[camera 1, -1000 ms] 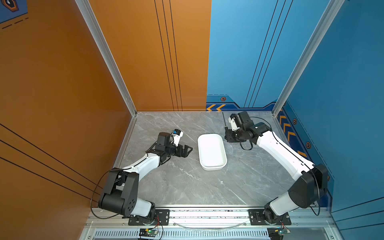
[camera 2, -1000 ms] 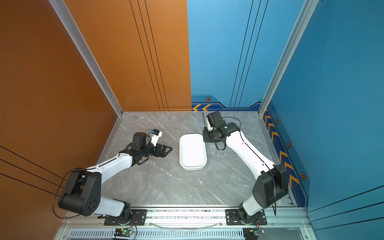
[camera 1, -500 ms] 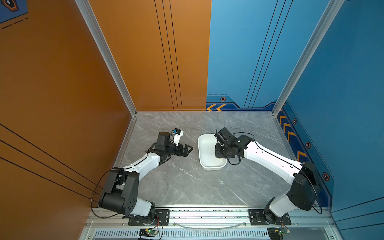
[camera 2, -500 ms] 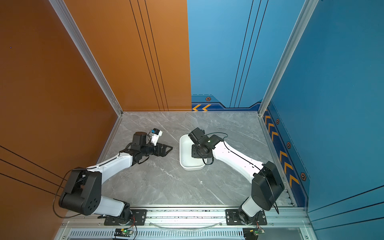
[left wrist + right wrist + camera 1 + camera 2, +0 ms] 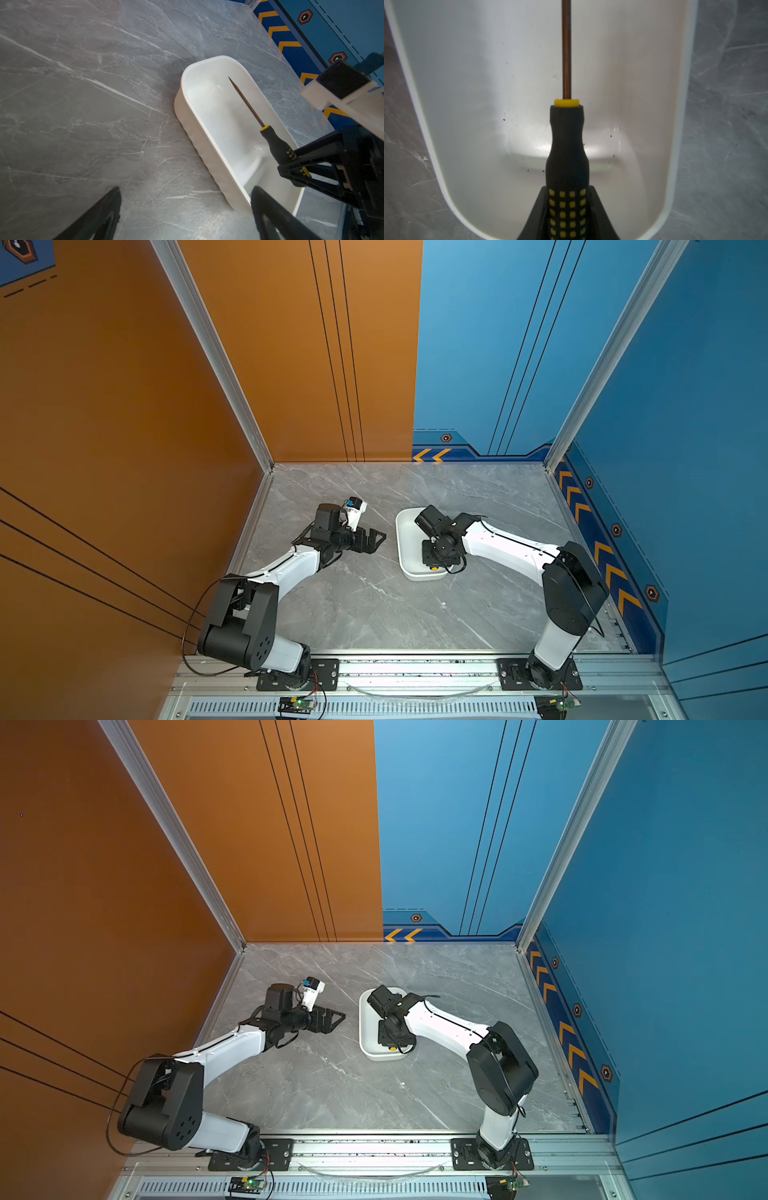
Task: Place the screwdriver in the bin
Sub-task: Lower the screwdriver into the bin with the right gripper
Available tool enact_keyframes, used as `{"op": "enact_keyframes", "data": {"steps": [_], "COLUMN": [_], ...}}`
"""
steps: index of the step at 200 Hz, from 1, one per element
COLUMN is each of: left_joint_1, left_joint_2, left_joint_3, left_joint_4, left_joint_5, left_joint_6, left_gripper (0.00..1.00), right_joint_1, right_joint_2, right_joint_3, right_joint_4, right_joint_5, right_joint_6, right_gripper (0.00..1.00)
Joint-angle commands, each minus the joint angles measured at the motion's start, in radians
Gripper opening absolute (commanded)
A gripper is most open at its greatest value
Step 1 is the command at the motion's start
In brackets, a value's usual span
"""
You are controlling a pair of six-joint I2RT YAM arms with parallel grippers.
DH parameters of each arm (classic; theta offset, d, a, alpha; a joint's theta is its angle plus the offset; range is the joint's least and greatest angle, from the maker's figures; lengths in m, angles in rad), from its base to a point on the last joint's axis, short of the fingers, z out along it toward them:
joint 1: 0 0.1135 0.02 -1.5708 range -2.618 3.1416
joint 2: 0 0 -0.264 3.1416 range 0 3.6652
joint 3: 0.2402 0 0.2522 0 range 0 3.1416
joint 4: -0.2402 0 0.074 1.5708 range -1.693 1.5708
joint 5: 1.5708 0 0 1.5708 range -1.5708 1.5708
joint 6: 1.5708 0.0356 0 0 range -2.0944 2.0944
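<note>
My left hand [image 5: 371, 536] stands open over the worktop [image 5: 374, 614], just beside the white bin [image 5: 401, 541]. Over the bin, my right hand [image 5: 566, 199] is clamped on the screwdriver [image 5: 566, 137] by its handle, shaft pointing lengthwise along it.

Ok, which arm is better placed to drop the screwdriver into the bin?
Right. The right gripper is shut on the handle of the screwdriver, which it holds over the inside of the bin. The left gripper is open, empty, and off to the bin's side.
</note>
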Motion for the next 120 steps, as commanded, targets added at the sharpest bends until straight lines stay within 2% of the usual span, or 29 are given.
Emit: {"op": "enact_keyframes", "data": {"steps": [1, 120], "left_joint_1": [0.005, 0.007], "left_joint_2": [0.019, 0.024], "left_joint_3": [0.014, 0.018], "left_joint_4": [0.003, -0.010], "left_joint_5": [0.011, 0.003], "left_joint_6": [0.012, 0.021], "left_gripper": [0.98, 0.98], "right_joint_1": [0.003, -0.004], "right_joint_2": [0.030, 0.151], "right_joint_3": [0.041, 0.092], "right_joint_4": [0.004, 0.002], "right_joint_5": [-0.009, 0.000], "right_joint_6": [-0.012, -0.047], "right_gripper": [0.00, 0.00]}}
